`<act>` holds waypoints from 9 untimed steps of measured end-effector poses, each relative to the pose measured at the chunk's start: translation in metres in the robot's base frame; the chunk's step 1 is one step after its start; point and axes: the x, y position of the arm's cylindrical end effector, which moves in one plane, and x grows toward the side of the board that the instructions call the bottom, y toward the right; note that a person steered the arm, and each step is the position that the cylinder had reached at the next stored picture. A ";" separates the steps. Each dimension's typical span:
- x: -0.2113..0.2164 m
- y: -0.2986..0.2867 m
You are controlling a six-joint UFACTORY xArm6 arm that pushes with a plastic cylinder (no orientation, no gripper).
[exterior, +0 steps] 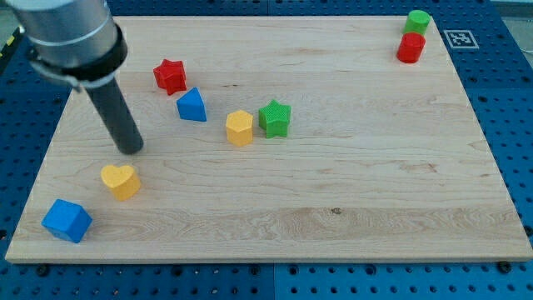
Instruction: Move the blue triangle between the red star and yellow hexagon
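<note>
The blue triangle [191,106] lies on the wooden board, between the red star [170,76] up to its left and the yellow hexagon [239,128] down to its right. It sits close to the star and a little apart from the hexagon. My tip [131,148] rests on the board to the left of and below the blue triangle, apart from it, and above the yellow heart [121,181].
A green star [274,118] stands just right of the yellow hexagon. A blue cube [67,220] sits at the bottom left. A green cylinder [417,22] and a red cylinder [410,47] stand at the top right. The board's edge [266,260] runs along the bottom.
</note>
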 end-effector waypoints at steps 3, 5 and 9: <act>-0.078 0.077; -0.078 0.130; -0.078 0.104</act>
